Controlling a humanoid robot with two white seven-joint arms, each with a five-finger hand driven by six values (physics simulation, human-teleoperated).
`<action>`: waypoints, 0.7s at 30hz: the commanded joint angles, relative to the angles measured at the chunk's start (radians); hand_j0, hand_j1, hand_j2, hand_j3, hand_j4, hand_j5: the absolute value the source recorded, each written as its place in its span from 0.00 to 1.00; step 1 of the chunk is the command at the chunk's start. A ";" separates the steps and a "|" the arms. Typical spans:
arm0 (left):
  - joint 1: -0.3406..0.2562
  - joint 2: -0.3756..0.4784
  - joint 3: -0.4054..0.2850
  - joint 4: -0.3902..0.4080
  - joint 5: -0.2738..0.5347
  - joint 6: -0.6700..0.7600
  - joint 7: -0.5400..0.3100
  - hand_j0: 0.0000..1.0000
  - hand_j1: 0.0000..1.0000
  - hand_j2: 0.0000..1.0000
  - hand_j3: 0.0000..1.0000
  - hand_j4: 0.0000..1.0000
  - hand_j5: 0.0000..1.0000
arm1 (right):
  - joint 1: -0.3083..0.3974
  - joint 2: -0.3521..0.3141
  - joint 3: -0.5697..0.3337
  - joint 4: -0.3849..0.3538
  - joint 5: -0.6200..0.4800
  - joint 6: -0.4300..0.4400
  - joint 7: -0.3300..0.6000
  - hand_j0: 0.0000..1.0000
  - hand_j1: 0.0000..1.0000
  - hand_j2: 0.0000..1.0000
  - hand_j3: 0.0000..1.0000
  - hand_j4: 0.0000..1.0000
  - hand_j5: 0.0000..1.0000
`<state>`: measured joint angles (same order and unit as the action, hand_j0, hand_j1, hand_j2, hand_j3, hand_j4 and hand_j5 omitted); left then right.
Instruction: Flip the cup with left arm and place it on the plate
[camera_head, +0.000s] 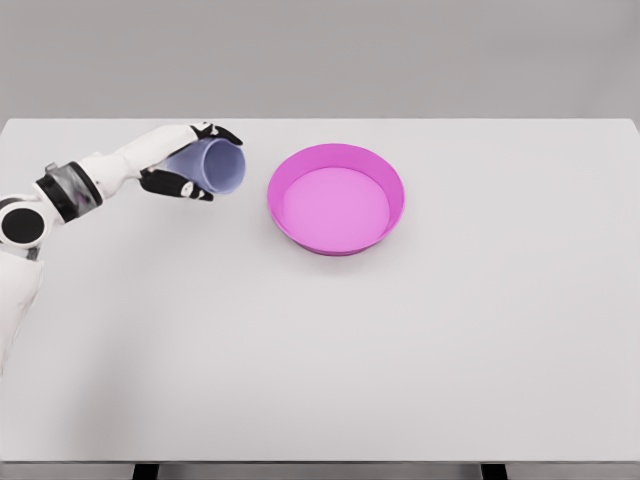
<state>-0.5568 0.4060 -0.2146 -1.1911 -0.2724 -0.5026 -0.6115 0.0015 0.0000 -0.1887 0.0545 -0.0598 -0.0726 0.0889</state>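
While we hold the cup (213, 166) on its side in our left hand (190, 160), it hangs over the table (320, 340) just left of the plate (336, 198), not yet on it.

Our fingers (222, 131) curl over the top of the cup's wall and the thumb (180, 187) presses from below, so the hand is closed around the lavender body at mid-wall, with the open mouth turned toward the pink plate. We judge the cup light, thin-walled and stiff, likely smooth plastic that could slip or spin in a loose grip; taking it around the mid-wall, as here, leaves the rim free for the turn. The plate sits apart to the right, shallow with a raised rim, and its floor is bare. Our right arm is out of sight.
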 joint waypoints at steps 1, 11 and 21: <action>0.000 -0.001 -0.008 -0.022 0.070 -0.013 0.001 0.70 0.70 0.70 0.70 0.70 0.70 | 0.000 0.000 0.000 0.001 0.000 0.000 0.000 1.00 1.00 1.00 1.00 1.00 1.00; 0.000 -0.101 -0.074 -0.013 0.229 -0.057 0.001 0.70 0.70 0.70 0.70 0.70 0.70 | 0.000 0.000 0.000 -0.001 0.000 -0.001 0.000 1.00 1.00 1.00 1.00 1.00 1.00; 0.000 -0.193 -0.147 0.060 0.306 -0.056 0.001 0.72 0.72 0.72 0.72 0.72 0.72 | 0.000 0.000 0.000 -0.001 0.000 -0.001 0.000 1.00 1.00 1.00 1.00 1.00 1.00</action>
<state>-0.5568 0.2352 -0.3529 -1.1556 0.0183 -0.5609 -0.6118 0.0015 0.0000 -0.1887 0.0545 -0.0598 -0.0729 0.0889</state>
